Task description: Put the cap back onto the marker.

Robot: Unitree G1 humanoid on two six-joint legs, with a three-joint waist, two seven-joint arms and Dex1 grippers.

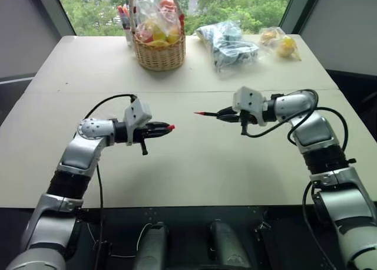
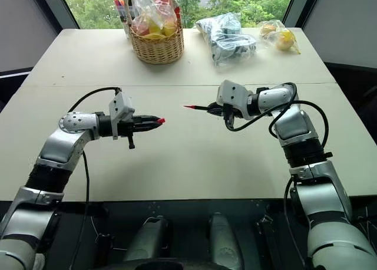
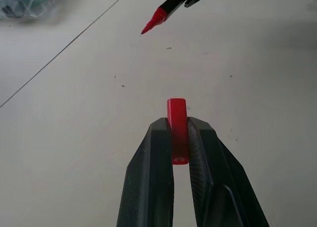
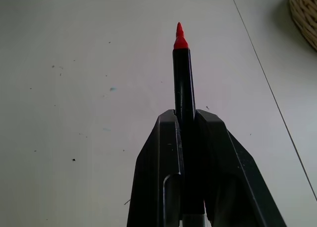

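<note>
My left gripper [image 1: 165,128] is shut on the small red cap [image 1: 171,127], which sticks out past the fingertips; the left wrist view shows the cap [image 3: 177,130] pinched between the black fingers [image 3: 151,177]. My right gripper [image 1: 224,113] is shut on the thin black marker [image 1: 211,113], whose red tip points left toward the cap. In the right wrist view the marker [image 4: 183,78] runs straight out from the shut gripper. Both are held above the white table [image 1: 188,170], with a short gap between tip and cap.
At the table's far side stand a wicker basket [image 1: 158,52] with bagged fruit, upright markers [image 1: 125,19] to its left, a plastic bag of dark items [image 1: 230,43] and a bag with yellow fruit [image 1: 283,45].
</note>
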